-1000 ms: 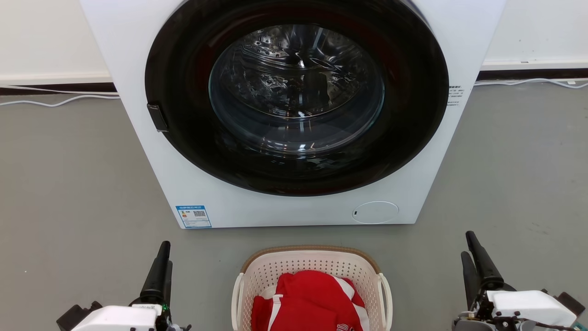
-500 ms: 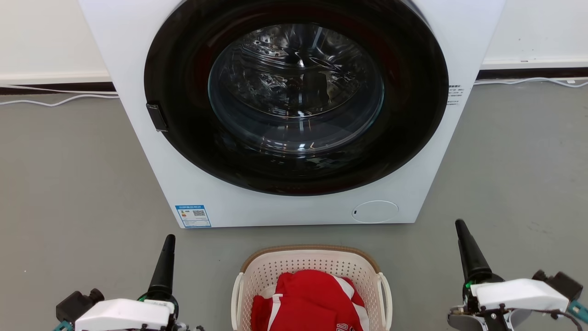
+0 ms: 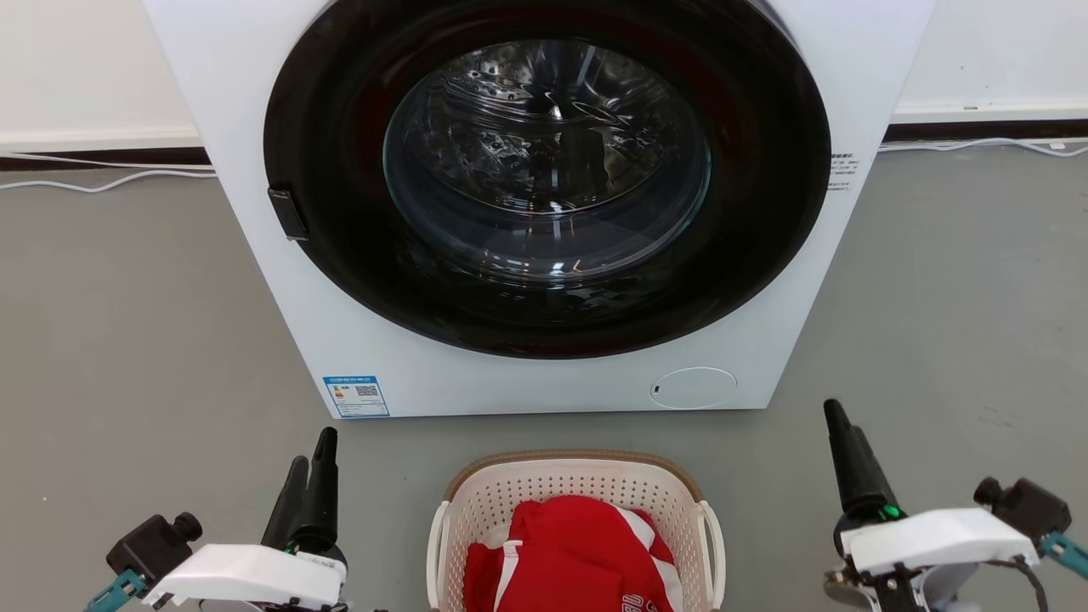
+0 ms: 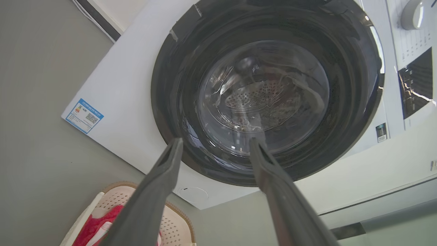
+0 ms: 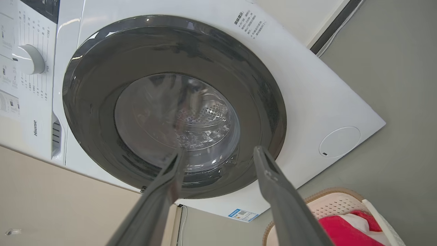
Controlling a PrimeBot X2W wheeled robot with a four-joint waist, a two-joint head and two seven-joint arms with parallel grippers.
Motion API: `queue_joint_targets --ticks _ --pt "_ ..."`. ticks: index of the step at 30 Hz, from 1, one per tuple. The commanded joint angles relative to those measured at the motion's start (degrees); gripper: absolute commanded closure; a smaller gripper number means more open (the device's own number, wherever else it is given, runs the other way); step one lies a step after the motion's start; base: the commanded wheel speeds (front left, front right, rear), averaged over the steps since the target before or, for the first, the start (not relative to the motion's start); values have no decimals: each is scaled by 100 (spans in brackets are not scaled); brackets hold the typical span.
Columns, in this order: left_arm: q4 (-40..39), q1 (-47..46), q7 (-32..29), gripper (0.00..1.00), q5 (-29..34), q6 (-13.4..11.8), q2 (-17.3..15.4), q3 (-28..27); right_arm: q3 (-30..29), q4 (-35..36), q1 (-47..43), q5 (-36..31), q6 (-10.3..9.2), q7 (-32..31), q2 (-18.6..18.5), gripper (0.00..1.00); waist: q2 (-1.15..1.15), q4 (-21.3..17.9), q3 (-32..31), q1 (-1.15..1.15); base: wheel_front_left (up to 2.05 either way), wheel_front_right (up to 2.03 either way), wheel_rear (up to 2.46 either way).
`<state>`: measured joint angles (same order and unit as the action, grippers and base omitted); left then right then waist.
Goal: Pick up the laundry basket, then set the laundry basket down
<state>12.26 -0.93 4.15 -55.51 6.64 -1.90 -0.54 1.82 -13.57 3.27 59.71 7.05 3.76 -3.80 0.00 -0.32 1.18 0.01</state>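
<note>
Laundry basket point(image 3: 578, 483) stood on the floor point(image 3: 127, 340) in front of the washing machine point(image 3: 510, 387), with red clothing point(image 3: 578, 552) inside. Left end effector point(image 4: 215, 140) and right end effector point(image 5: 219, 149) were wide open beside it, holding nothing.

The left gripper point(image 3: 313, 450) and right gripper point(image 3: 841, 433) each carry long, tapering fingers point(image 4: 146, 201), matte dark grey with rounded tips. Behind the fingers sits a smooth white shell point(image 3: 246, 574). A small green light point(image 3: 890, 512) glows at the right finger base. Outboard of each shell is a black knobbed block point(image 3: 1020, 503) with a teal fitting point(image 3: 1062, 551).
</note>
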Motion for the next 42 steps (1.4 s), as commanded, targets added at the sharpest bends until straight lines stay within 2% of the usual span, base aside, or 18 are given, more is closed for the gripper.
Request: queue_joint_targets --ticks 1,42 --pt "-192 -329 76 0 227 47 -48 -60 77 222 331 -225 23 122 -49 0 0 -2 2 0 0 0 0" --pt "-411 -521 748 0 2890 -78 -82 198 438 331 584 -3108 37 789 -44 0 0 -26 86 0 0 0 0"
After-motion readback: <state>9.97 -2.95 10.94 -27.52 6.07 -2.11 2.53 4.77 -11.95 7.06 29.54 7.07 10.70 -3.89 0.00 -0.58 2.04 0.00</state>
